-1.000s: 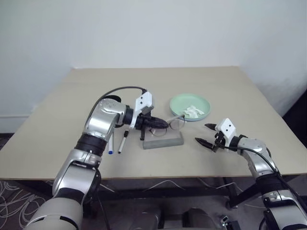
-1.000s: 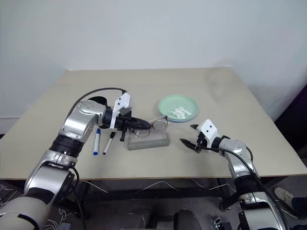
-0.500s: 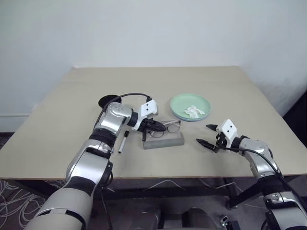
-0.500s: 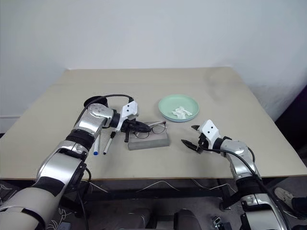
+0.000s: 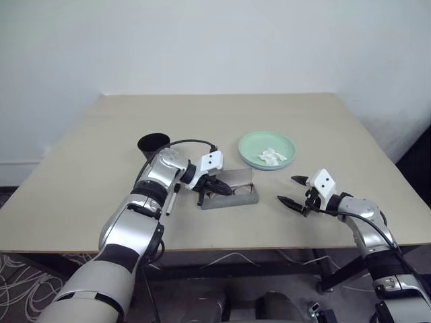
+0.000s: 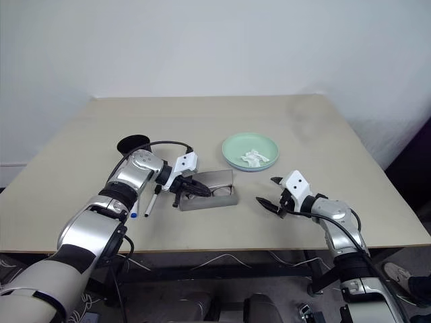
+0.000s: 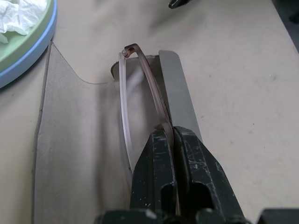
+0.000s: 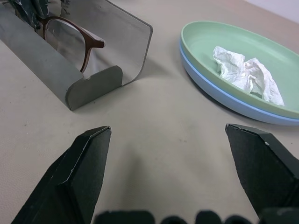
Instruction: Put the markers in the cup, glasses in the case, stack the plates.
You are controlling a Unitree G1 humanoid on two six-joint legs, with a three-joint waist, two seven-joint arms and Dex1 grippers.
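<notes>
The brown-framed glasses (image 7: 140,79) sit down inside the open grey case (image 5: 232,196), with my left gripper (image 5: 220,190) shut on one end of the frame (image 8: 70,39). The case's lid stands open behind them. Both plates (image 5: 250,142) are stacked, mint green on light blue, holding a crumpled white tissue (image 5: 272,156). The black cup (image 5: 153,142) stands upright behind my left arm. Two markers (image 6: 135,205) lie beside that arm, one with a blue cap, the other (image 6: 152,200) black-capped. My right gripper (image 5: 286,190) hovers open right of the case, holding nothing.
The beige table (image 5: 222,114) has bare room across its far half and along the front edge. A white wall stands behind it. The table's right edge runs close past my right arm.
My left gripper has sunk with the glasses from above the case down into it. The cup has come into view behind the lowered arm. The right gripper has kept still.
</notes>
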